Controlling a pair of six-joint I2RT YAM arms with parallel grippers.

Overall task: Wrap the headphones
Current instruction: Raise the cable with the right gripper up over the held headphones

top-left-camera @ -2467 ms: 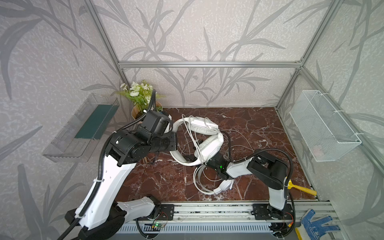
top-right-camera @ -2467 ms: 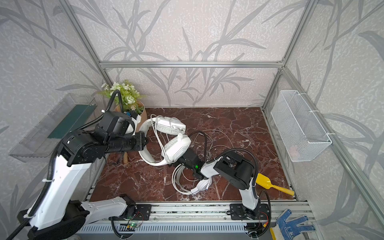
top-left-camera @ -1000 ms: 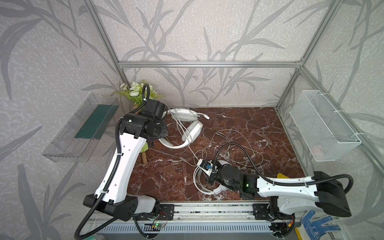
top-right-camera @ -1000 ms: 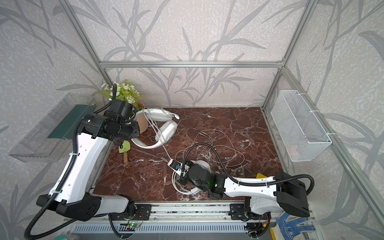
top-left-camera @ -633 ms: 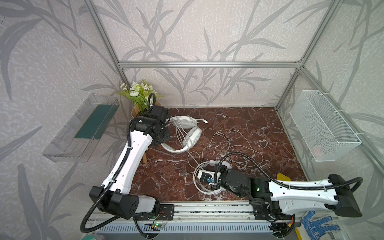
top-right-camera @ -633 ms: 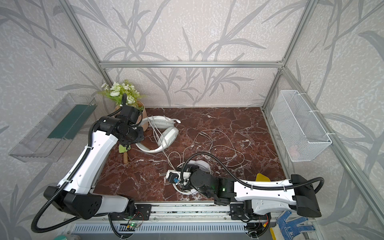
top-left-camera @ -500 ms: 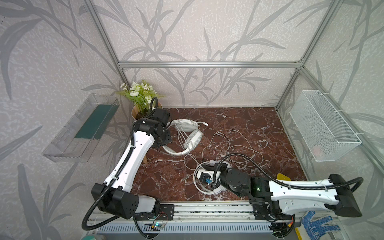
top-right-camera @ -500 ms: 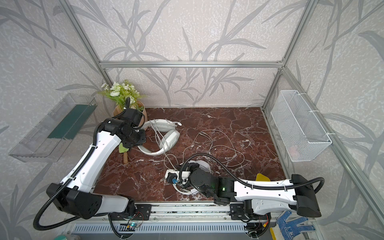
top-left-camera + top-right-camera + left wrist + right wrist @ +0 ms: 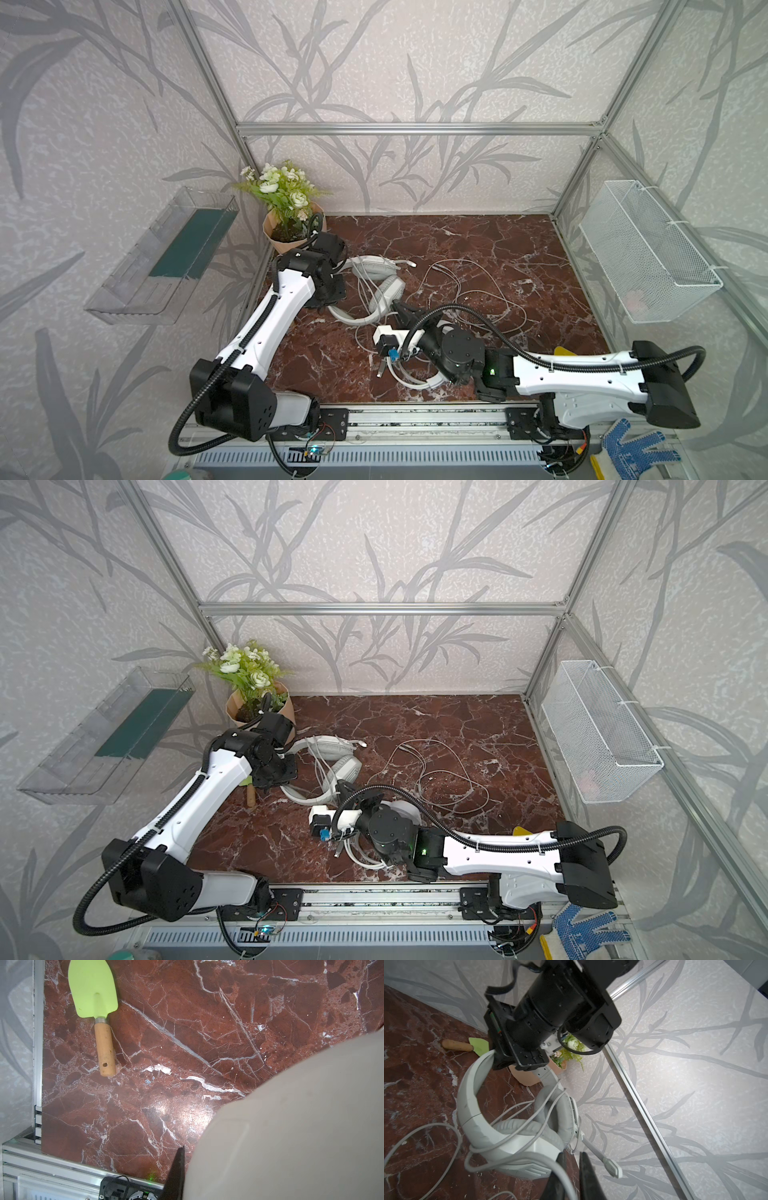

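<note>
The greyish-white headphones (image 9: 388,289) (image 9: 343,771) lie at the left rear of the marble floor, with cable wound over their cushions (image 9: 512,1142). My left gripper (image 9: 330,297) (image 9: 282,777) is shut on their headband (image 9: 291,1126), and only one finger (image 9: 177,1169) shows beside it. My right gripper (image 9: 401,311) (image 9: 572,1154) points at the near ear cup. Its jaws stand a narrow gap apart, and a pale cable (image 9: 529,1156) runs across one finger. The glossy white headphones (image 9: 432,380) (image 9: 401,806) lie mostly hidden under my right arm. Loose cable (image 9: 478,293) loops over the middle.
A green trowel (image 9: 93,991) lies by the left wall, near a flower pot (image 9: 291,232). A clear tray (image 9: 166,266) hangs on the left wall, a wire basket (image 9: 648,257) on the right. A yellow scoop (image 9: 565,351) lies behind my right arm.
My left gripper has brought the greyish-white headphones down and toward the front. My right gripper has turned toward their ear cup, and its jaws have parted slightly.
</note>
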